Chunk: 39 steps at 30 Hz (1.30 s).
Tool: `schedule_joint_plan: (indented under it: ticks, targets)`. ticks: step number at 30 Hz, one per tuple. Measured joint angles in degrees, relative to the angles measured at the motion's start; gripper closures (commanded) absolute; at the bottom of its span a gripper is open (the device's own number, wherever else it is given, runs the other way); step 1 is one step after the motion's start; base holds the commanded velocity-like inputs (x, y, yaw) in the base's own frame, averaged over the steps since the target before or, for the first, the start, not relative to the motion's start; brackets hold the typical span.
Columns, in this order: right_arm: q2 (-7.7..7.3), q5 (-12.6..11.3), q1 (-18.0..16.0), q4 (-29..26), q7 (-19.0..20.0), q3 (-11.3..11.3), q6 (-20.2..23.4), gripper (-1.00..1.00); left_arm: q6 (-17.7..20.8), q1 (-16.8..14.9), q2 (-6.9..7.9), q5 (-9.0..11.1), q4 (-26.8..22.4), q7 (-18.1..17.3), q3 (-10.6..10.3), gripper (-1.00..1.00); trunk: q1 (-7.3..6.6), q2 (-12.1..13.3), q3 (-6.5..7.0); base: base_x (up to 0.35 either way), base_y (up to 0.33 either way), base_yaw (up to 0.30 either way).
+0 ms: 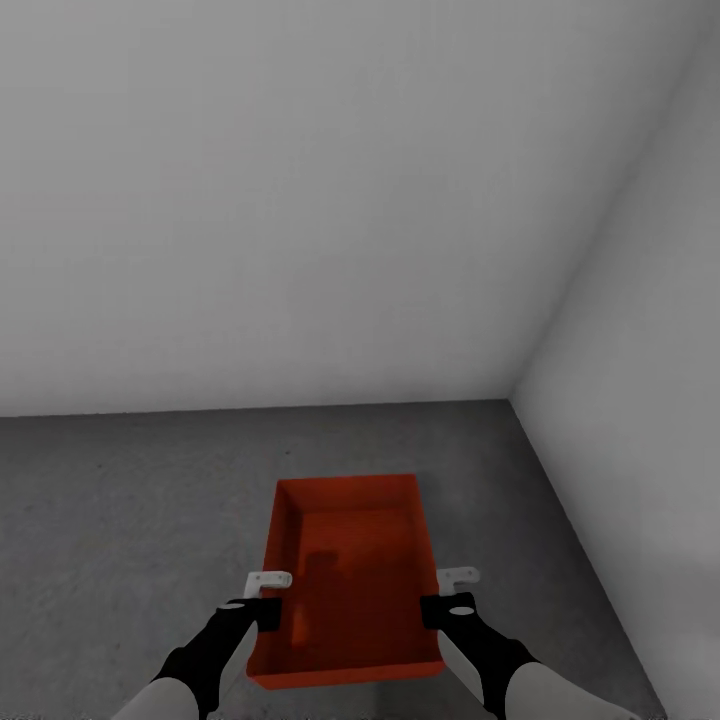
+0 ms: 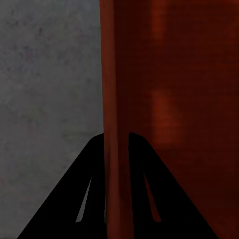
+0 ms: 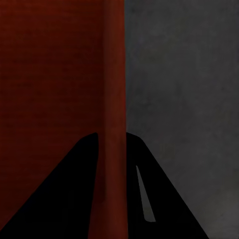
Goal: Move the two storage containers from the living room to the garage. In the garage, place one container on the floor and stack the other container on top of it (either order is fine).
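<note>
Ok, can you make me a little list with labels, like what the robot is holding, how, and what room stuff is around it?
held thing: one orange-red storage container, open top, nothing inside
left tool: shut on the container's left wall; in the left wrist view its fingers sit either side of that wall
right tool: shut on the container's right wall
under it: dark grey speckled floor
on the floor or lifted: cannot tell
around: plain pale walls meeting in a corner ahead to the right
</note>
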Motion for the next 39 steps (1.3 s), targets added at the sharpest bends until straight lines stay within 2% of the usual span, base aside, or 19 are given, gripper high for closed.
schedule_joint_plan:
  ticks: [39]
  targets:
    - [-0.01, 0.0, 0.0, 0.0, 0.0, 0.0, 0.0, 1.00, 0.0, 0.0, 0.00, 0.0, 0.0, 0.0, 0.0, 1.00, 8.57, -15.6, -10.62, 0.000, 0.000, 0.000]
